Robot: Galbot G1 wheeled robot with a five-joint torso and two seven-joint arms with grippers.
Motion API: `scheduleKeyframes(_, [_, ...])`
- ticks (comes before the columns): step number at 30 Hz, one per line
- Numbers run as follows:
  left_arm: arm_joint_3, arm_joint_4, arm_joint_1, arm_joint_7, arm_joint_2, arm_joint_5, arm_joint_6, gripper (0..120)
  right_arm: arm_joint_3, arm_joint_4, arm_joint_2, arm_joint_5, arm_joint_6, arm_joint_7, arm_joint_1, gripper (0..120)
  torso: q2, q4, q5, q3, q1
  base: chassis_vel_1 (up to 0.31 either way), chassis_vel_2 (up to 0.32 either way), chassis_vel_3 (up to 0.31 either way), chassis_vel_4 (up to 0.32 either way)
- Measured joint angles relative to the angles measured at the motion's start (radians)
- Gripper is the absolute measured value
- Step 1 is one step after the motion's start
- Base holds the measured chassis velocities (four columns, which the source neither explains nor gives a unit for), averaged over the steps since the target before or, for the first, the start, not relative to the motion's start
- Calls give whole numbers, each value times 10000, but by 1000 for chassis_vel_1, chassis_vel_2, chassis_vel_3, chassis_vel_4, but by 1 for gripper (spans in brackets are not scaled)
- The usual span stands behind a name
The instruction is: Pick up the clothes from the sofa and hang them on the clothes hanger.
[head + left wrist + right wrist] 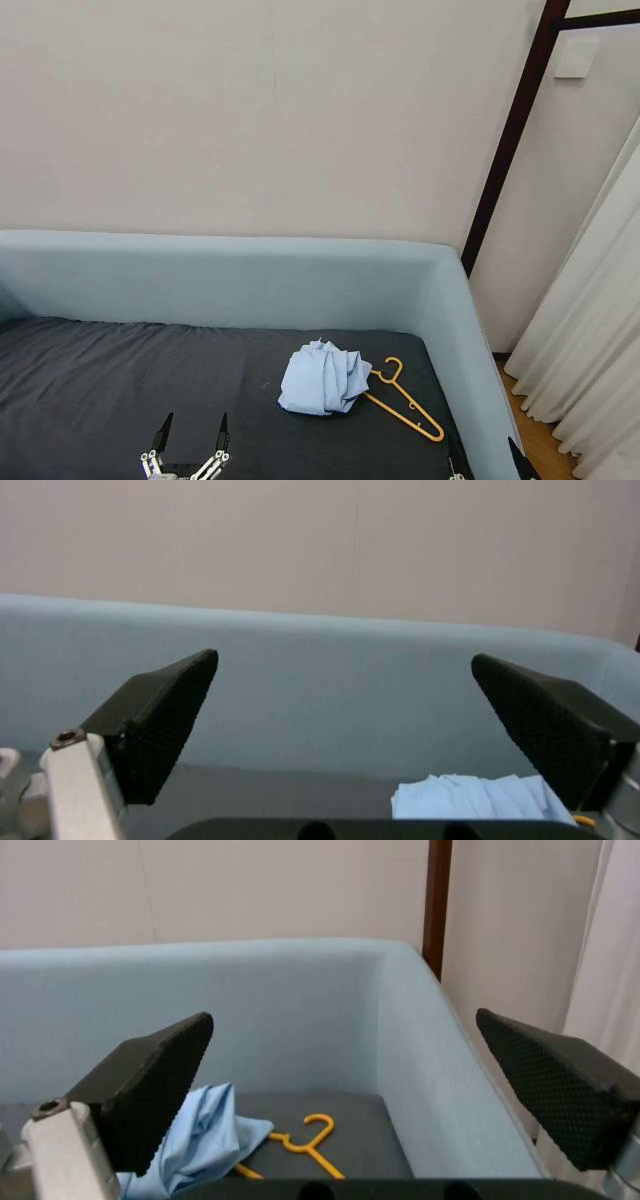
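Crumpled blue garment (322,378) on the sofa (200,282), orange hanger (406,401) touching its right edge, left gripper (195,420) and right gripper (342,1020) low in front — both sets of fingers wide, empty

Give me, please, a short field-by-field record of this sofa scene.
Sofa: light-blue back, dark seat
Garment: light blue, crumpled on the seat near the right end
Hanger: orange, on the seat, against the garment's right side
Left hand: open, empty, low over the seat's front
Right hand: open, empty, by the sofa's right end
Task state: nothing picked up yet
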Motion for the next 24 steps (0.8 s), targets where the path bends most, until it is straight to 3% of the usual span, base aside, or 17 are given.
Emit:
scheduleKeyframes(11, [-17, 174, -62, 51, 81, 15, -11, 100, -299, 302, -824, 854, -1233, 506, 122, 100, -1, -1, 0, 0, 0, 0, 0, 0, 0])
scheduleKeyframes(15, [-29, 303, -47, 66, 80, 98, -116, 100, -478, 519, -2040, 1666, -2215, 780, 446, 100, -1, -1, 2, 0, 0, 0, 0, 0, 0])
scheduleKeyframes(18, [-34, 408, -5, 74, 52, 143, -172, 100, -589, 615, -3502, 2834, -3241, 1121, 973, 100, -1, 1, 2, 1, 0, 0, 0, 0, 0])
scheduleKeyframes(19, [-34, 408, -5, 74, 52, 143, -172, 100, -589, 615, -3502, 2834, -3241, 1121, 973, 100, -1, 1, 2, 1, 0, 0, 0, 0, 0])
scheduleKeyframes(22, [-5, 562, 1, 107, 26, 179, -211, 100, -805, 528, -4799, 4038, -4259, 1393, 1796, 100, -1, 0, 2, 1, 0, 0, 0, 0, 0])
scheduleKeyframes(24, [25, 591, -5, 153, 44, 173, -217, 100, -970, 429, -5208, 4499, -4666, 1483, 2198, 100, -1, -2, 1, 1, 0, 0, 0, 0, 0])
